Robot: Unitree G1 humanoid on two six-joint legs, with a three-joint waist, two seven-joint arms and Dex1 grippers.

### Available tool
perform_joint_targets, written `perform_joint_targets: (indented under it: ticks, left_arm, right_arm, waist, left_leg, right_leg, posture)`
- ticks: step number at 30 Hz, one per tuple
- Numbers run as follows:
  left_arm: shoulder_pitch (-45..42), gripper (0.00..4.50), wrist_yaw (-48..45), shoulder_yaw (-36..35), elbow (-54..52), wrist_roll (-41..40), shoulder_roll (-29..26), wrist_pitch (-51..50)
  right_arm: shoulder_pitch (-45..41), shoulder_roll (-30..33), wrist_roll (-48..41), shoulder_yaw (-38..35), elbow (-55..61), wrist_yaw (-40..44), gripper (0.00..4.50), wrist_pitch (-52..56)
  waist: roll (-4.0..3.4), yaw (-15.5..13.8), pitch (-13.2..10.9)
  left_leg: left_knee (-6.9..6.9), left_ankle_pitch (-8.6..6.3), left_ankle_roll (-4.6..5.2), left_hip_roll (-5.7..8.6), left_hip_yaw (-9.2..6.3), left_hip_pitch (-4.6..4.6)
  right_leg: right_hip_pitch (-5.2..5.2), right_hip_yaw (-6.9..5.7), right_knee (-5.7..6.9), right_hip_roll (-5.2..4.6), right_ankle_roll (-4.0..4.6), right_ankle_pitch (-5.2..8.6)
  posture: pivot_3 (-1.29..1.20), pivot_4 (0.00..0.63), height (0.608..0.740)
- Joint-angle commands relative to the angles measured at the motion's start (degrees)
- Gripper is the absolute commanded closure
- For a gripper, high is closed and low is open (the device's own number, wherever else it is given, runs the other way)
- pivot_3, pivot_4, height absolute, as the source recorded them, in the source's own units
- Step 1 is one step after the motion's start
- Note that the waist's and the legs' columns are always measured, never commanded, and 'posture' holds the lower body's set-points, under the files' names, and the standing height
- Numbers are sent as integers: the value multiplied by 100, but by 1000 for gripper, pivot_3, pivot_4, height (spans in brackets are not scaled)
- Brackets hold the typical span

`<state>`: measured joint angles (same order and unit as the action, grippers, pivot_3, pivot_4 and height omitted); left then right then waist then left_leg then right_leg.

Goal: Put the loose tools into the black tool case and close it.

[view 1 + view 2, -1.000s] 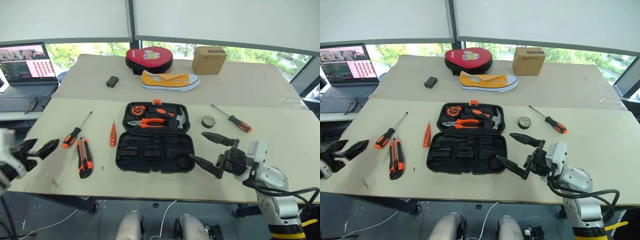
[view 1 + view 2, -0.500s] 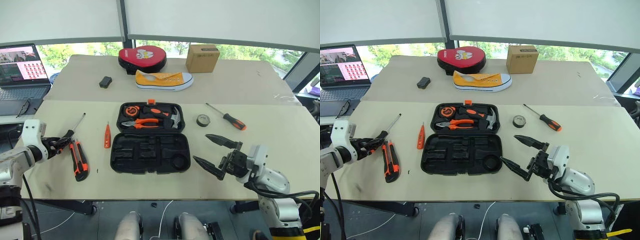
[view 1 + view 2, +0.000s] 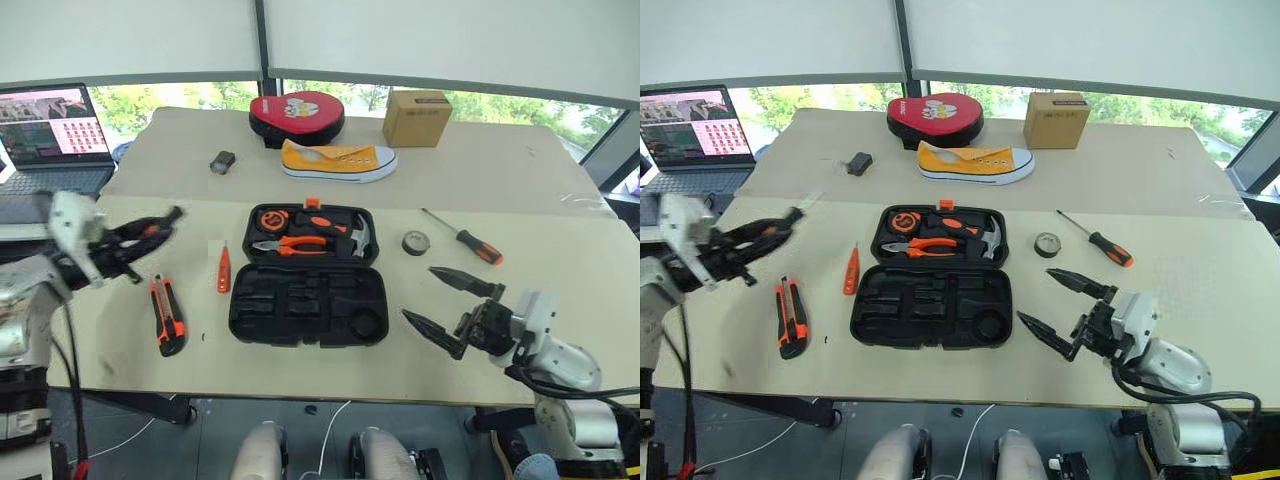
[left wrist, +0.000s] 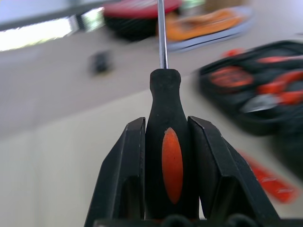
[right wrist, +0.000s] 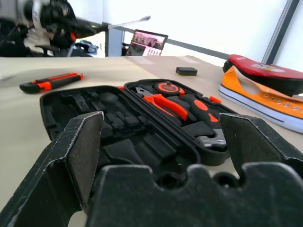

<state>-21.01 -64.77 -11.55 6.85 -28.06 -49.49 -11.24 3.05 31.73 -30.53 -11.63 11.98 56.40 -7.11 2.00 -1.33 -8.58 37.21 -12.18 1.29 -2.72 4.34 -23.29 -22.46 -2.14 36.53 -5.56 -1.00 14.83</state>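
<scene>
1. One black tool case [image 3: 308, 276], lid open, mid-table; pliers [image 3: 290, 244] and hammer [image 3: 358, 238] seated in its far half.
2. Utility knife [image 3: 167, 314], tester screwdriver [image 3: 224, 270]: left of case. Tape roll [image 3: 416, 242], second screwdriver [image 3: 464, 237]: right.
3. Left gripper [image 4: 165, 156] clamps a screwdriver [image 4: 165, 137] by its handle, above the table; the wrist view shows the grip.
4. Right gripper [image 3: 452, 314] spread wide, empty, beside the case's near right corner.
5. Shoe [image 3: 338, 159], cardboard box [image 3: 417, 118], laptop [image 3: 52, 128]: far side.
</scene>
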Motion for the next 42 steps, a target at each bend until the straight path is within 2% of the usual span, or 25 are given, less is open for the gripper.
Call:
perform_joint_targets:
  ticks: [1, 4, 7, 13, 22, 24, 28, 29, 33, 35, 36, 42]
  left_arm:
    - [-488, 3610, -643, 1078, -387, 635, -88, 33]
    - [-1105, 3610, -536, 2026, -86, 1521, 299, 149]
    - [-1554, 3610, -422, 2519, 319, 2078, 648, 275]
    - [-1889, 3610, -378, 2793, 1025, 2586, 904, 708]
    - [-1960, 3610, -543, 2905, 1417, 2936, 904, 1239]
    - [-1950, 2596, -529, 2858, 1470, 2944, 916, 1242]
    - [-1996, 1277, -197, 2402, 1539, 2536, 1307, 1643]
    - [-2012, 825, -136, 2241, 1508, 2334, 1431, 1563]
    - [-1868, 825, -213, 1969, 1444, 2030, 1572, 1551]
    - [-1752, 1403, -271, 1976, 1445, 2022, 1545, 1501]
    - [-1702, 1518, -264, 1979, 1418, 2003, 1557, 1406]
    - [-1634, 3876, 206, 2107, 1540, 2304, 1760, 1151]
  right_arm:
    - [-93, 369, -201, -449, -256, 254, 0, 79]
    - [-176, 570, -219, -448, -367, 421, 0, 185]
    - [-214, 583, -220, -414, -317, 417, 0, 237]
    - [-115, 489, -207, -413, -38, 267, 0, 297]
    - [70, 391, -174, -391, 209, 89, 0, 330]
    - [68, 377, -164, -383, 205, 81, 0, 330]
    - [63, 367, -166, -352, 213, 65, 0, 353]
    - [68, 368, -171, -344, 221, 64, 0, 365]
    - [110, 366, -182, -343, 235, 61, 0, 383]
    - [123, 362, -183, -341, 241, 54, 0, 393]
    - [131, 355, -181, -334, 248, 45, 0, 397]
    - [141, 297, -163, -274, 270, -20, 0, 400]
  waist:
    - [0, 16, 0]
    - [-2, 55, -1]
    - [-1, 78, -1]
    - [-1, 107, -2]
    - [-1, 66, -2]
    - [-1, 67, -2]
    - [-2, 42, -2]
    - [-2, 15, -3]
    - [-1, 15, -3]
    - [-1, 44, -3]
    - [-2, 61, -3]
    - [-2, 52, -3]
  left_leg:
    - [1, 0, 0, -2, 10, 1]
    - [1, 0, 1, -2, 21, 1]
    - [2, 0, 1, -5, 22, -1]
    - [6, 0, 2, -5, 25, -21]
    - [51, -6, 11, -9, 27, -42]
    - [56, -6, 11, -9, 27, -42]
    - [59, -6, 11, -8, 27, -44]
    - [62, -6, 12, -8, 26, -48]
    - [71, -8, 15, -6, 23, -58]
    - [71, -8, 15, -7, 23, -58]
    - [70, -8, 15, -8, 23, -57]
    - [70, -8, 15, -6, 24, -57]
  right_leg:
    - [0, 2, 1, 5, 0, 0]
    - [-1, 3, 4, 26, 3, 3]
    - [-7, 6, 13, 36, 4, 4]
    - [-39, 22, 24, 38, 1, 6]
    - [-41, 17, 42, 33, 0, 6]
    - [-40, 17, 46, 33, 0, 6]
    - [-44, 18, 50, 32, 1, 6]
    - [-44, 16, 51, 31, 0, 6]
    - [-49, 17, 50, 28, -5, 3]
    - [-52, 18, 51, 32, -5, 3]
    - [-52, 18, 52, 32, -5, 3]
    - [-52, 18, 55, 31, -5, 3]
  posture:
    - [0, 150, 740]
    - [0, 150, 740]
    - [0, 150, 740]
    - [0, 150, 740]
    - [0, 150, 740]
    - [0, 150, 740]
    - [0, 150, 740]
    - [0, 150, 740]
    - [0, 150, 740]
    - [0, 150, 740]
    - [0, 150, 740]
    - [0, 150, 740]
